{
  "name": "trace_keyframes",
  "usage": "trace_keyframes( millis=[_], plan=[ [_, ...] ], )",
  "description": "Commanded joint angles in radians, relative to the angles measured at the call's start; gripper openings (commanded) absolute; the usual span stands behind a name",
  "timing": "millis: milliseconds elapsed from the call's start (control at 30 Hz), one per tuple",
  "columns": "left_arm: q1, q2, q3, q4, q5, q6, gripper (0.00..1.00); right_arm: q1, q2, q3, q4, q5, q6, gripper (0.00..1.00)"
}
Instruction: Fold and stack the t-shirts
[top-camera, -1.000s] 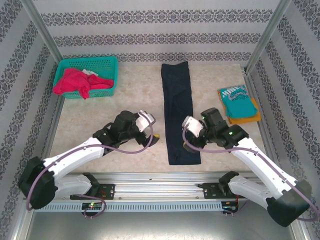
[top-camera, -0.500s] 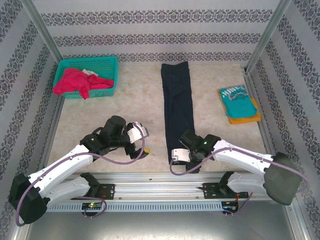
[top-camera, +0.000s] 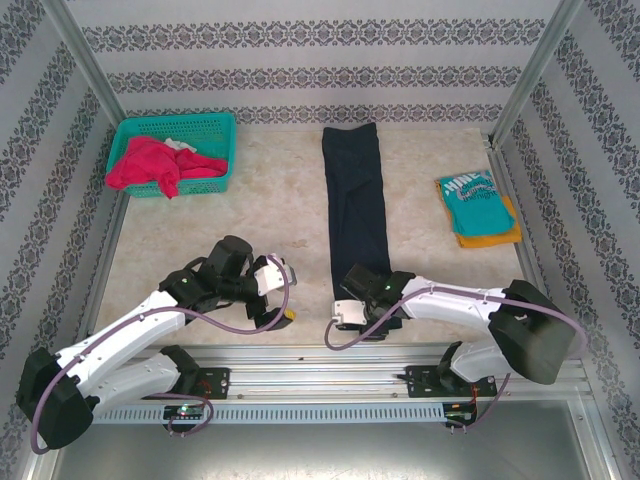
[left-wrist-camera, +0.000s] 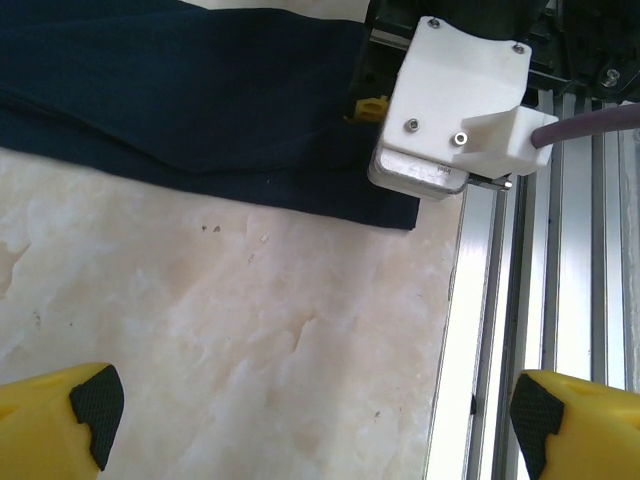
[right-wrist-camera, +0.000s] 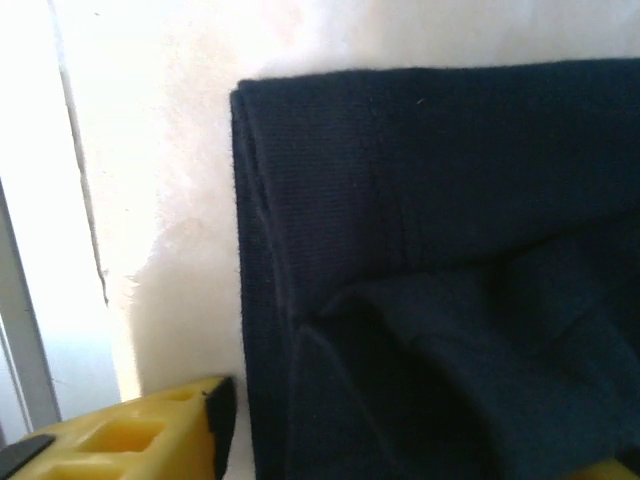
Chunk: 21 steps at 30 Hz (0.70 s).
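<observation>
Right gripper sits low at the near corner of the navy t-shirt, fingers straddling its hem; whether they grip it cannot be told. Left gripper, fingers wide apart, hangs over bare table beside it. Teal t-shirt lies on orange t-shirt at right; pink-red t-shirt in basket.

White lettering runs across the teal t-shirt (seen from overhead), but it is too small to read.

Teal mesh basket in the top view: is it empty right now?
No, a pink-red t-shirt lies bunched up inside the teal mesh basket.
</observation>
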Motion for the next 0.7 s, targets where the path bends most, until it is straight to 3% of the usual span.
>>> trace_keyframes(
  millis=[0,200,233,667],
  plan=[
    [0.006,-0.015,-0.018,-0.017,0.023,0.031,1.0,0.01,0.047,-0.023,0.058,0.068,0.011,0.4],
    [0.006,-0.012,-0.03,-0.014,0.027,0.042,1.0,0.018,0.04,-0.024,0.04,0.07,0.009,0.02],
    [0.006,-0.012,-0.033,-0.014,0.028,0.044,1.0,0.018,0.035,-0.024,0.035,0.068,0.01,0.0],
    [0.011,0.007,-0.065,0.063,-0.005,0.036,1.0,0.021,-0.166,0.135,-0.244,0.061,0.022,0.0]
  ],
)
